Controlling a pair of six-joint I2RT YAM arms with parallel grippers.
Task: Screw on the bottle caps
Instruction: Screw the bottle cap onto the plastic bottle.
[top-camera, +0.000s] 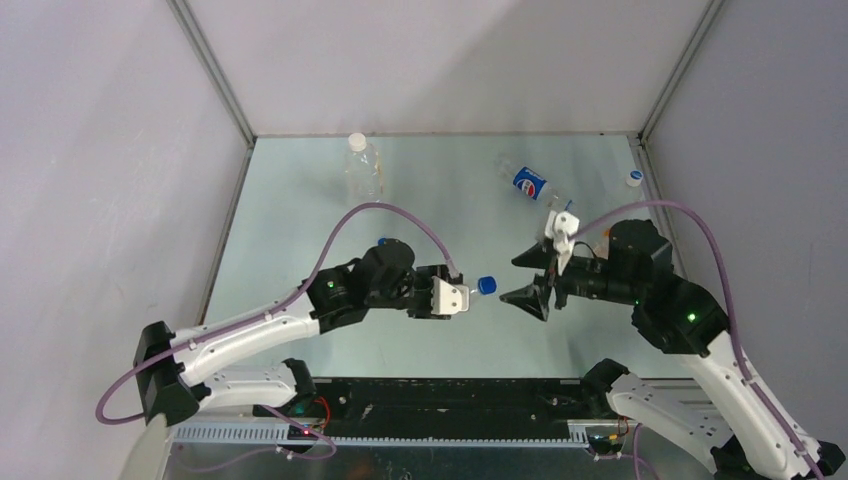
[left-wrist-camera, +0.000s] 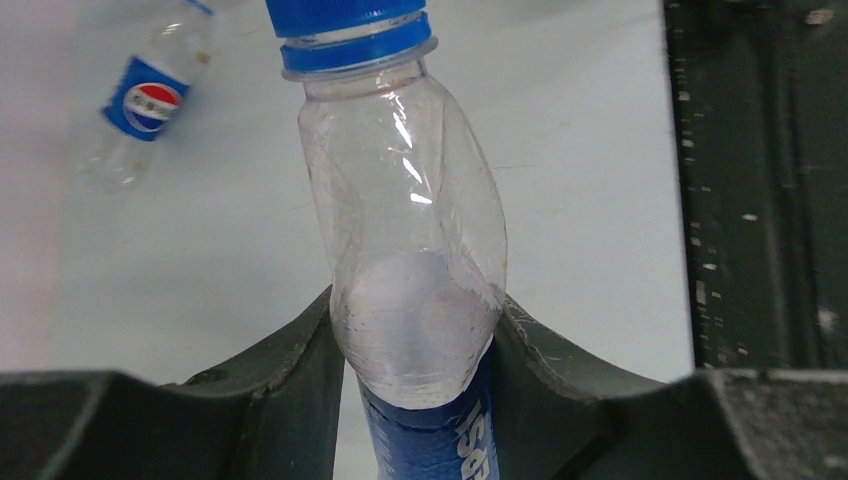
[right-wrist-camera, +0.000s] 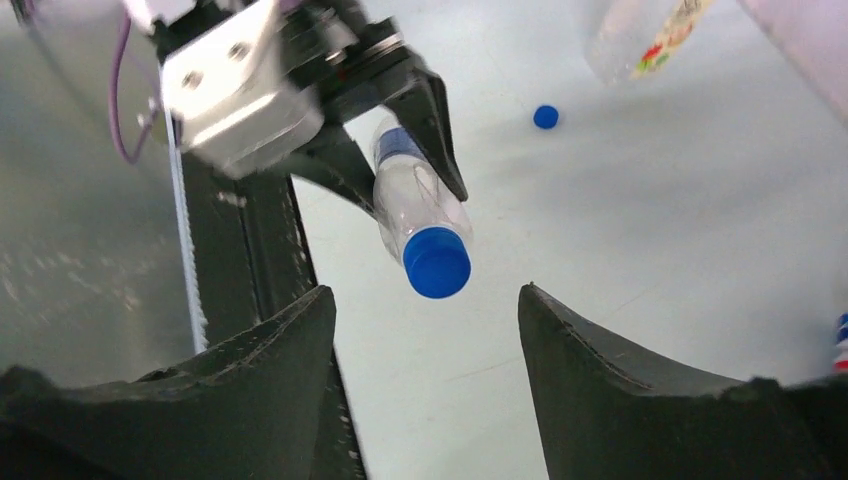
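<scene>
Blue plastic screw cap (right-wrist-camera: 437, 262) sits on the neck of a clear plastic bottle with a blue label (left-wrist-camera: 410, 250), lifted off the table and pointing at my right gripper (right-wrist-camera: 425, 290). My left gripper (top-camera: 466, 291) is clamped around that bottle's body. My right jaws stand apart, the cap just in front of them, untouched. A second small blue cap (right-wrist-camera: 545, 117) lies loose on the pale table (top-camera: 300, 200). Farther back, a blue-labelled bottle (top-camera: 530, 183) lies on its side.

a clear bottle (top-camera: 363, 168) stands upright on the table (top-camera: 440, 215), a blue-labelled bottle (top-camera: 530, 183) lying well apart from it.
</scene>
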